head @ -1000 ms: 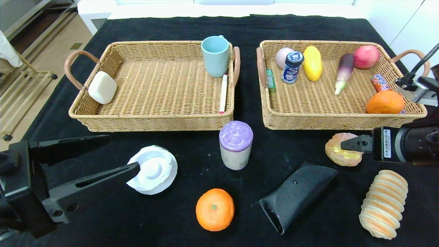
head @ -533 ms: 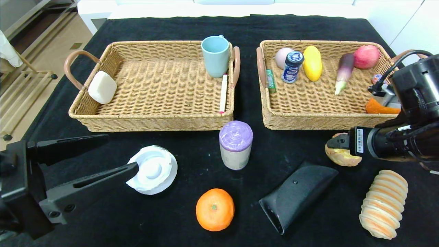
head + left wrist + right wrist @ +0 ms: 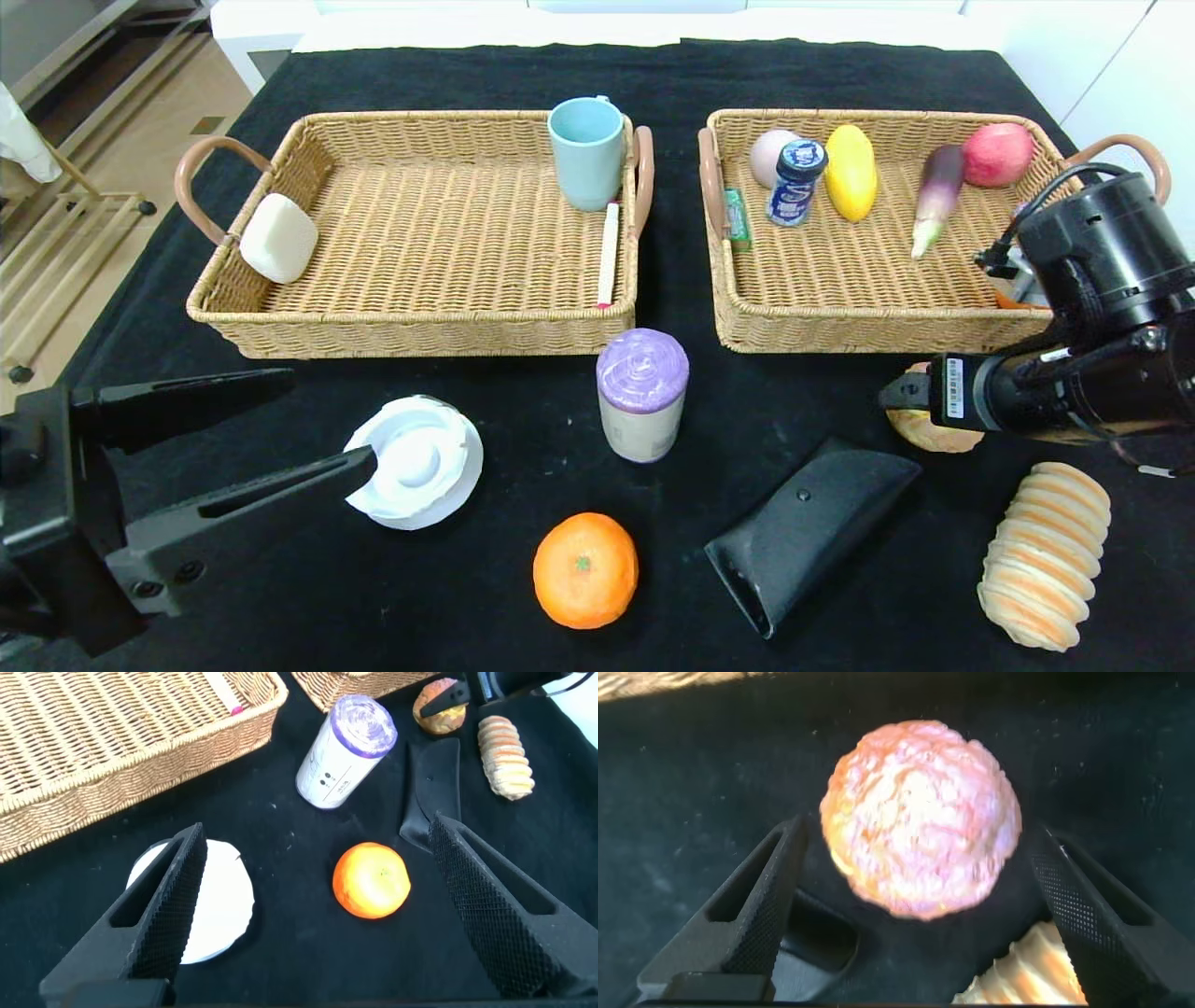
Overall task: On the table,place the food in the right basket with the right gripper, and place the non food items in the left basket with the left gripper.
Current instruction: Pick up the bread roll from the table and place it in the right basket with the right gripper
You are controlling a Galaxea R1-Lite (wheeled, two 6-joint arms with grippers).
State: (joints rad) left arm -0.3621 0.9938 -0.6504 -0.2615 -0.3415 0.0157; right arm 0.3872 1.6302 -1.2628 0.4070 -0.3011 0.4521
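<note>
Right tool (image 3: 910,905) is over the round bread bun (image 3: 920,817) on the black bench (image 3: 467,597), just in front of the right basket (image 3: 840,331). Jaws wide apart, one finger on each side of the bun, not touching it, nothing gripped. In the head view the arm covers most of the bun (image 3: 920,437).

Left tool (image 3: 322,420) hangs low over the near left of the bench, jaws spread fully, holding nothing. One fingertip overlaps the edge of the white lid (image 3: 415,462) in the head view; cannot tell if it touches.

Still loose on the bench:
- mandarin (image 3: 585,569), near centre front
- purple-topped canister (image 3: 641,394), upright, in front of the gap between the baskets
- black glasses case (image 3: 808,532), lying between mandarin and ridged bread roll (image 3: 1044,554)
- the roll sits at the front right, near the bun

Left basket (image 3: 420,336) holds:
- white soap block (image 3: 278,238), leaning on its left wall
- light blue mug (image 3: 586,154), upright in the far right corner
- white pen (image 3: 608,254), along the right wall

Right basket holds:
- egg (image 3: 767,157)
- blue-capped bottle (image 3: 795,182)
- green tube (image 3: 737,219)
- yellow mango (image 3: 850,172)
- eggplant (image 3: 936,198)
- red apple (image 3: 997,155)
- an orange item by the near right corner, mostly hidden behind the right arm
</note>
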